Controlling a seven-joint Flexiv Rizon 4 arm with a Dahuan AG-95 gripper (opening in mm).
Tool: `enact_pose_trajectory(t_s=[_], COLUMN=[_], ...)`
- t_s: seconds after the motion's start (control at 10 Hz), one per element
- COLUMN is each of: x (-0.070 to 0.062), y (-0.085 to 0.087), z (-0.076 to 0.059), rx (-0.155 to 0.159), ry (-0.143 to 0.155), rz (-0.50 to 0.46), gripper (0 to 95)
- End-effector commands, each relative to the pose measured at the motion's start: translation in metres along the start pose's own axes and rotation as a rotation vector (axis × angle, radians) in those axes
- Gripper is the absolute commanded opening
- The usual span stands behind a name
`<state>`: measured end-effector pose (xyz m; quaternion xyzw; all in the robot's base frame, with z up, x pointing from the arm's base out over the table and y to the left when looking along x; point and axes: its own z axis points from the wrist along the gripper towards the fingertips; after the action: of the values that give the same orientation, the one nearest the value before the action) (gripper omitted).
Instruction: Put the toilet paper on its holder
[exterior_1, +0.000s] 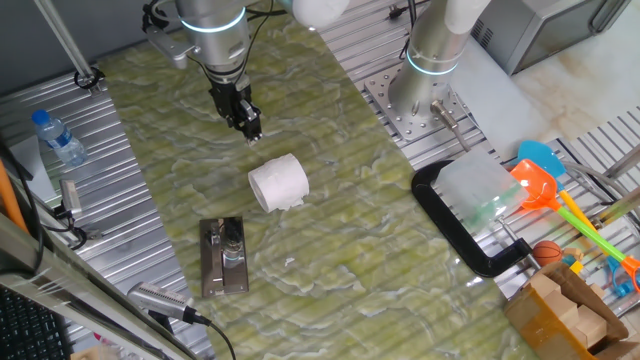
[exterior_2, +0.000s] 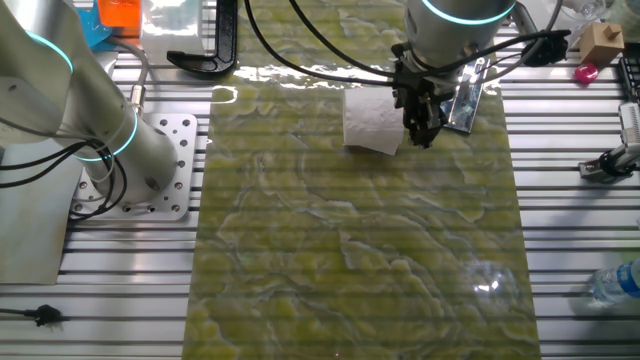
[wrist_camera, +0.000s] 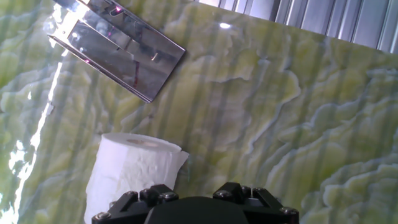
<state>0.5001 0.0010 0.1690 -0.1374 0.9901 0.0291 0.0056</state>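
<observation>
Pincer (exterior_1: 251, 131) hovers above table, pointing down, near toilet paper (exterior_1: 278, 183).

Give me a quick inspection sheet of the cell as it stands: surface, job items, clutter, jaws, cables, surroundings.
Surface: green marbled mat over a slatted metal table.
Toilet paper: lying on its side on the mat, not on the post.
Holder: shiny plate with upright post, beside the roll, apart from it.
Clutter: black C-clamp at the mat's edge; water bottle, toys and a wooden box off the mat.
Gripper: above the mat near the roll, holding nothing; jaws about half open.
Cables: black bundle trailing from the arm over the mat.
Surroundings: a second arm's base bolted beside the mat.
</observation>
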Motion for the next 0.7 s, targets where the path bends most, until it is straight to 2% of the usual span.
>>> enact_pose_trajectory(t_s=[0.1, 0.7], x=[-0.0002, -0.0006], y=[-0.0001, 0.0005], z=[0.0003, 0.0017], rx=[0.001, 0.003], ry=[0.001, 0.002], rz=[0.003, -0.007], gripper=[57.0, 57.0])
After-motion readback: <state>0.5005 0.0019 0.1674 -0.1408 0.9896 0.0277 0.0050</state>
